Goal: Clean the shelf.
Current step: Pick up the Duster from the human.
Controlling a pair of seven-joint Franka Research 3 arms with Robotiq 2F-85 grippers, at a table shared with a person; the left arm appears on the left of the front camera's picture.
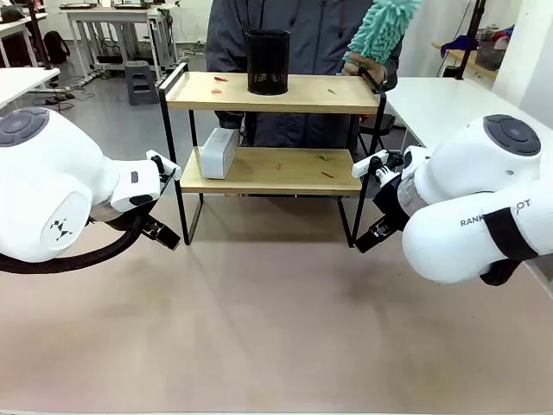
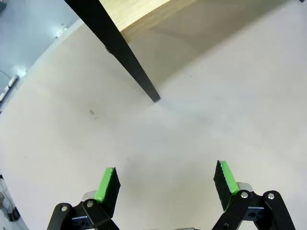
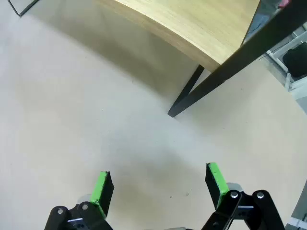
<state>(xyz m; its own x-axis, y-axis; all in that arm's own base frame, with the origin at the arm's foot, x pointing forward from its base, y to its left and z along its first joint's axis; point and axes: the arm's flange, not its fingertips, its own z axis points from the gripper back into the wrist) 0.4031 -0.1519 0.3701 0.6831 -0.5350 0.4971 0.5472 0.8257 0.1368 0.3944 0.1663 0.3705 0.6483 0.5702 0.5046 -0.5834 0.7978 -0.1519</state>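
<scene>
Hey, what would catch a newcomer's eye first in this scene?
The fluffy teal duster that a person holds up above the right end of the shelf stands out most. On the shelf's top board sits a black mesh cup, with a white box on the lower board. The left tool and right tool hang open near the shelf's front legs.

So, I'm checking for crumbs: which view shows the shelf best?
The front view: the whole shelf shows, both boards with small scraps on them. The left wrist view gives one black leg and a board edge; the right wrist view the same.
</scene>
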